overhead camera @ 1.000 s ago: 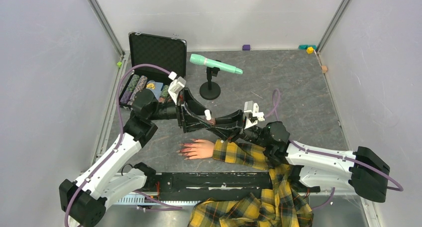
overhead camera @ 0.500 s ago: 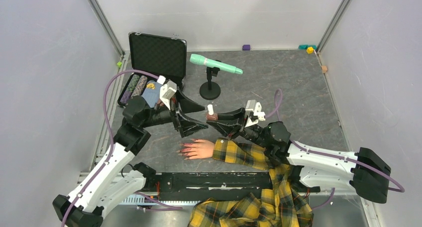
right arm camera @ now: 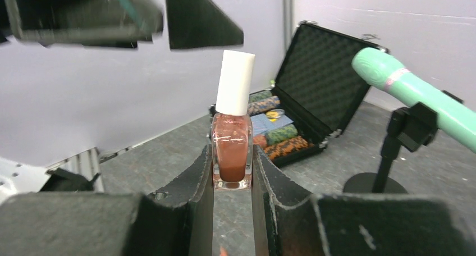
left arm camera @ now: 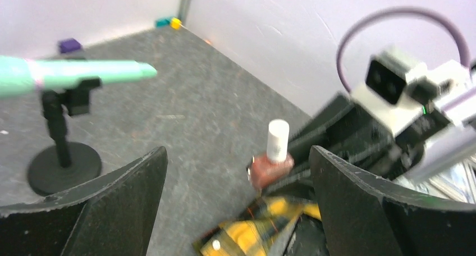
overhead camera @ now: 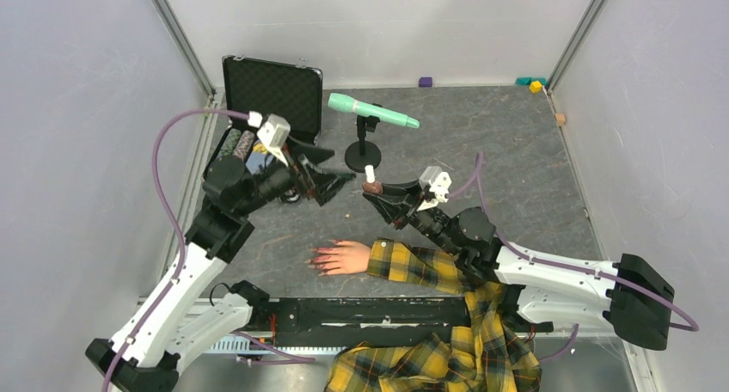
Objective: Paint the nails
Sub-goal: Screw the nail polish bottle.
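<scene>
**Top external view.** The left claw (overhead camera: 331, 174) has pulled away toward the upper left of the frame, near the open black case (overhead camera: 271, 87). A second ago it was already mostly open around the white cap of the polish bottle (overhead camera: 370, 182); now its jaws are spread fully apart and hold nothing. The right claw (overhead camera: 375, 194) has stayed clenched on the bottle and has kept it at about the same height, holding it upright above the grey surface (overhead camera: 516, 168), just below the stand of the mint-green microphone (overhead camera: 371, 111). The nails (overhead camera: 316, 259) tip the mannequin hand (overhead camera: 346, 257), which lies flat at lower centre with its yellow plaid sleeve (overhead camera: 413, 267) running right. They are well apart from both claws and already look red-pink.

**Left wrist view.** The two dark fingers frame the lower corners with a wide gap between them. The bottle stands in the middle distance, blurred, with its cap (left arm camera: 277, 139) on. The claw is clearly clear of it.

**Right wrist view.** The brownish bottle sits pinched between the right claw's fingers, upright, with the cap (right arm camera: 236, 82) seated on top. The left claw's open fingers hang blurred at the upper left.

Letting go left the cap on the bottle, so no brush is out. Whether the cap was loosened cannot be told. I judge that painting has not begun and that the left claw will need a fresh grip on the cap.
</scene>
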Robot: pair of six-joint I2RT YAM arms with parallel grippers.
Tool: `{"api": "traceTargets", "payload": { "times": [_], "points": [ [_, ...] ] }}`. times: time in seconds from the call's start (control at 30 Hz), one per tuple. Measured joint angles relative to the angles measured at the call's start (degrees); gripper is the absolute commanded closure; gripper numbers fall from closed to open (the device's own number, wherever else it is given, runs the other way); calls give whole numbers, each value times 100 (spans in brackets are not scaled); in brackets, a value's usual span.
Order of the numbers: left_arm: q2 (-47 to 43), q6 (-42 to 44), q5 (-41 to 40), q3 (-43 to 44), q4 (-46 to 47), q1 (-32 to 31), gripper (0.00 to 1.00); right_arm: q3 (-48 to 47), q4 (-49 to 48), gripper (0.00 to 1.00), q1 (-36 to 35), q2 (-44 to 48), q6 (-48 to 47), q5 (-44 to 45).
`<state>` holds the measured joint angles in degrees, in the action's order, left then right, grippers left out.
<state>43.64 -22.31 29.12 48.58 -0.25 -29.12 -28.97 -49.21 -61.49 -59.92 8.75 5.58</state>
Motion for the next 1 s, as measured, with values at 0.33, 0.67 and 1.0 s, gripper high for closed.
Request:
{"api": "traceTargets", "payload": {
  "times": [0.33,0.67,1.0],
  "points": [
    [1139,-313,-907,1403,-299,4,0,-605,597,100,0,-319,-157,1176],
    [1493,-411,-868,1158,-396,-57,8,-964,1335,100,-122,-741,-155,1742],
    [1827,-417,-754,1123,-450,-293,36,-1176,1657,100,-216,-975,-160,1840]
  ]
}}
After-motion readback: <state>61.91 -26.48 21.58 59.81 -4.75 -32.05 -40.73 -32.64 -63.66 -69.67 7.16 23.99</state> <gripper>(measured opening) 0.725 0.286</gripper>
